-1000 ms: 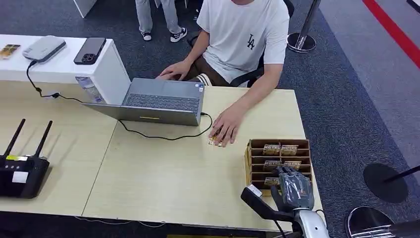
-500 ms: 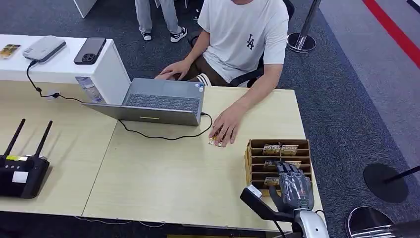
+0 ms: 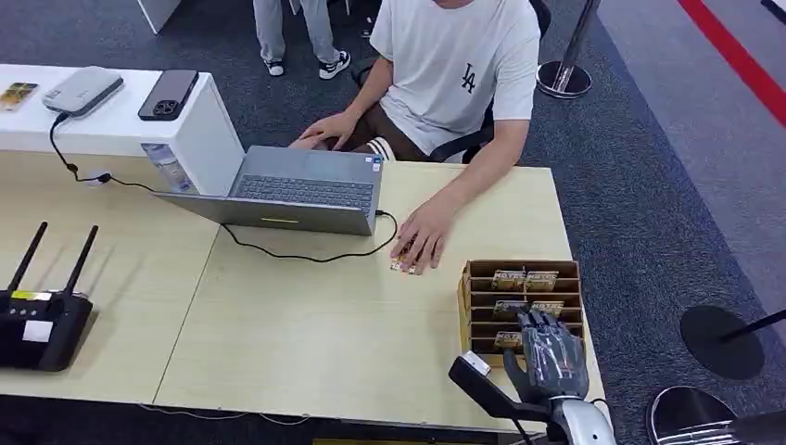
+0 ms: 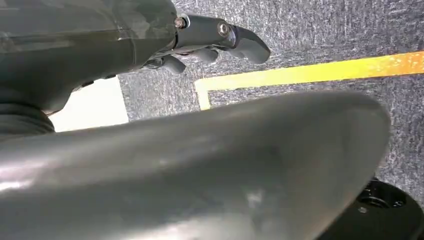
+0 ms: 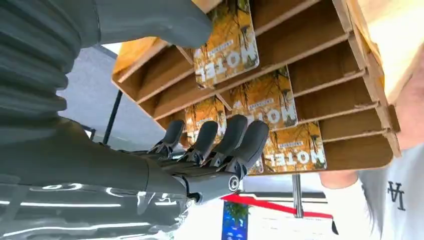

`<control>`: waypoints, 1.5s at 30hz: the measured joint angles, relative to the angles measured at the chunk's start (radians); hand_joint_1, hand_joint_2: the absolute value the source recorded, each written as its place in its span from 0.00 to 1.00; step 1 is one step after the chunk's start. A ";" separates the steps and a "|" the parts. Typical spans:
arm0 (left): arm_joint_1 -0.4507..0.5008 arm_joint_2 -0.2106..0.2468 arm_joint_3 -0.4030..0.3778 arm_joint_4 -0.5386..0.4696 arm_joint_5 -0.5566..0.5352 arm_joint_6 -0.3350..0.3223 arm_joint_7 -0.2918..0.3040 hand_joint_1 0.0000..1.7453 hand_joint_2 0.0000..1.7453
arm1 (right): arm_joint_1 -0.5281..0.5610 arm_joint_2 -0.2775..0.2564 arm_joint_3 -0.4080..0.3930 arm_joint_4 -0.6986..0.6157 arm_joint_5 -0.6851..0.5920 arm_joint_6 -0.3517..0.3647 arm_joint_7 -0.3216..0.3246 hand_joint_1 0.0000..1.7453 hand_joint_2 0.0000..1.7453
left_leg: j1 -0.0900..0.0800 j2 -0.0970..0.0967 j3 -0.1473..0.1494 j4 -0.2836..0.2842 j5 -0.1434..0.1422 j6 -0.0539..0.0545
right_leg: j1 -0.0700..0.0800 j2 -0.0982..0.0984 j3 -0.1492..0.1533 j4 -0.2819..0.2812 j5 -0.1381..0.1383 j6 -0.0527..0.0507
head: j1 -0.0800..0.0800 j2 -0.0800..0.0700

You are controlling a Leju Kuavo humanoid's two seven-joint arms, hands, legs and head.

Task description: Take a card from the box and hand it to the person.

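1. We saw the right hand (image 3: 553,357) at the lower right of the head view, over the near rows of the brown slotted wooden card box (image 3: 477,298). In the right wrist view its dark fingers (image 5: 235,135) lay bent and side by side across the yellow hotel-print cards (image 5: 277,102), and its thick grey thumb (image 5: 155,20) sat by another card, clasping nothing.
2. We could not tell whether the fingers touched the cards.
3. The cards stood in the box's slots, none lifted out.
4. The left hand (image 4: 210,42) hung over grey carpet with a yellow line (image 4: 310,72), its fingers curled in around nothing.
5. Above the box in the head view, the seated person's hand (image 3: 422,236) rested flat on the pale wooden table (image 3: 306,324), covering a small yellow card (image 3: 400,265).
6. An open grey laptop (image 3: 297,190) sat further left, and a black router with two antennas (image 3: 42,315) stood at the left edge.
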 joint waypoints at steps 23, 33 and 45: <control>0.000 0.000 -0.001 0.002 0.012 0.000 0.000 0.00 0.00 | 0.000 0.000 -0.001 0.039 -0.033 0.014 0.000 0.49 1.00 | 0.000 0.000 0.000 0.000 0.000 0.000 | 0.000 0.000 0.000 0.000 0.000 0.000 | 0.000 0.000; 0.000 0.000 -0.017 0.002 0.012 0.000 -0.003 0.00 0.00 | 0.000 0.000 -0.002 0.047 -0.039 0.011 0.000 0.48 1.00 | 0.000 0.000 0.000 0.000 0.000 0.000 | 0.000 0.000 0.000 0.000 0.000 0.000 | 0.000 0.000; 0.000 0.000 -0.026 0.002 0.011 0.000 -0.003 0.00 0.00 | -0.002 0.000 -0.002 0.047 -0.039 0.010 0.001 0.54 1.00 | 0.000 0.000 0.000 0.000 0.000 0.000 | 0.000 0.000 0.000 0.000 0.000 0.000 | 0.000 0.000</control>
